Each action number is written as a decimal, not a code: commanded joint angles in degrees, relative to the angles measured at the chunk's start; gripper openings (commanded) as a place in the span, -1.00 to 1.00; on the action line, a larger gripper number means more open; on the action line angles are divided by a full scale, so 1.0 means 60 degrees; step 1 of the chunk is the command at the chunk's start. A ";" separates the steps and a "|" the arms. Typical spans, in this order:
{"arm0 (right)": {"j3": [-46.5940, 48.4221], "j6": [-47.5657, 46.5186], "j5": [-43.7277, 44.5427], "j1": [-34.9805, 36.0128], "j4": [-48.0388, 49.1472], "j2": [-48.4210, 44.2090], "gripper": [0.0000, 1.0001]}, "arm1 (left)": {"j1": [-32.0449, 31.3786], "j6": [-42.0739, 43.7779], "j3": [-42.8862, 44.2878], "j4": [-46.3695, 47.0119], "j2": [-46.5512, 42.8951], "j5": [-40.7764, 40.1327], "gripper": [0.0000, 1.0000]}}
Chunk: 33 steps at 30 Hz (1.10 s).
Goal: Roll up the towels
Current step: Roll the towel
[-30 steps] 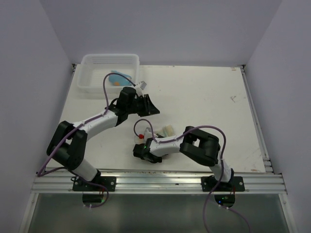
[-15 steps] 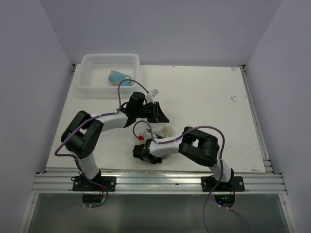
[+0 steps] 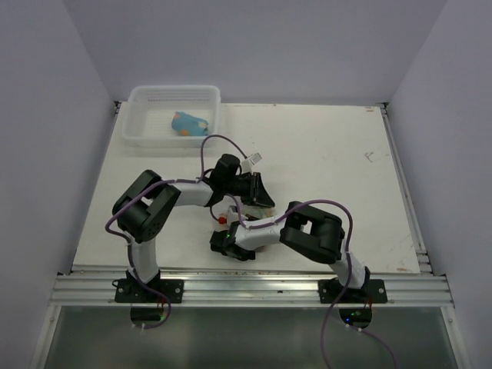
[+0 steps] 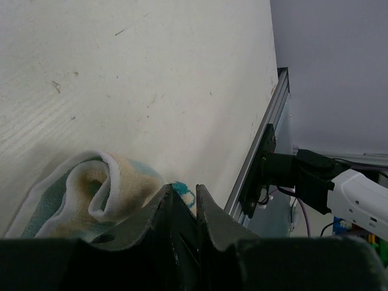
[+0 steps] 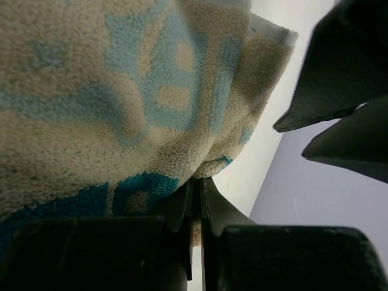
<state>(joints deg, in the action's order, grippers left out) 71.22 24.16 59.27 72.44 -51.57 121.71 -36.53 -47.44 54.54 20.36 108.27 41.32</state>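
Note:
The cream towel point(image 4: 91, 194) with teal lettering lies loosely rolled at mid-table, mostly hidden under both grippers in the top view point(image 3: 266, 204). My left gripper point(image 3: 258, 194) sits at its end; in the left wrist view the left gripper point(image 4: 184, 189) has its jaws nearly together, with a teal bit of cloth just past the tips. My right gripper point(image 3: 231, 240) is shut on the towel's edge; the right wrist view shows cloth point(image 5: 121, 91) pinched at the right gripper point(image 5: 195, 185). The light blue towel point(image 3: 190, 123) lies rolled in the basket.
The white slatted basket point(image 3: 138, 138) stands at the table's far left. The right arm's elbow point(image 3: 315, 227) is folded to the right of the towel. The aluminium rail point(image 4: 267, 151) runs along the table's near edge. The left gripper's dark fingers point(image 5: 345, 66) show beside the towel.
My left arm swung from near the basket to the right and nearer, down onto the cream towel. The right gripper stayed on the towel. The blue towel stayed in the basket.

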 commanded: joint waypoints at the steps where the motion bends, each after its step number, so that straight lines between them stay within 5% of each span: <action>1: 0.0010 0.0250 -0.0942 0.0011 0.0978 0.0384 -1.00 | -0.0093 -0.0004 0.0109 0.0634 0.0338 0.0232 -0.50; 15: -0.0722 0.0835 -0.0635 0.0011 0.1608 -0.0670 -1.00 | 0.0230 0.0817 -0.0214 -0.0214 0.1115 -0.0587 -0.60; 25: -0.1601 0.1465 -0.0034 0.0011 0.2677 -0.3027 -0.49 | 0.0230 0.0539 -0.0565 -0.0302 0.0969 -0.1495 -0.71; 33: -0.1792 0.2128 -0.0194 0.0011 0.2750 -0.4362 -0.32 | 0.0347 0.0539 -0.1195 0.0004 0.0895 -0.1732 -0.77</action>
<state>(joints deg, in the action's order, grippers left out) 59.51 32.62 56.97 72.01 -40.32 100.86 -35.35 -46.00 49.58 22.50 111.24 35.33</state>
